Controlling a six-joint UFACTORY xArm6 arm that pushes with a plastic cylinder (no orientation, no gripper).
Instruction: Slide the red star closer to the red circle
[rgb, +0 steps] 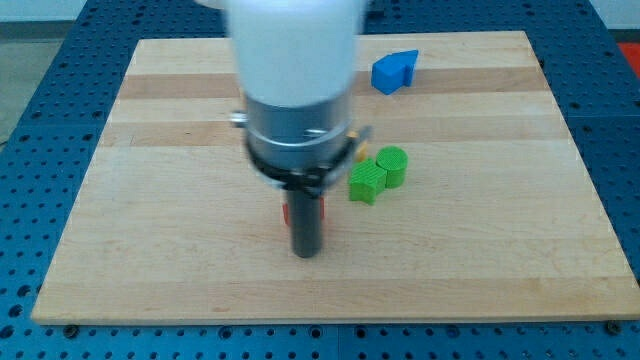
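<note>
My tip (306, 253) rests on the board in the lower middle of the view. The red star (286, 213) is almost wholly hidden behind the rod; only thin red slivers show at the rod's left and right sides, just above the tip. The tip looks close against it, on the side toward the view's bottom. The red circle is not visible; the arm's wide body covers the upper left middle of the board.
A green star (366, 181) and a green circle (393, 166) sit touching each other just right of the rod. A blue block (394, 71) lies near the board's top edge. The wooden board (150, 250) lies on a blue perforated table.
</note>
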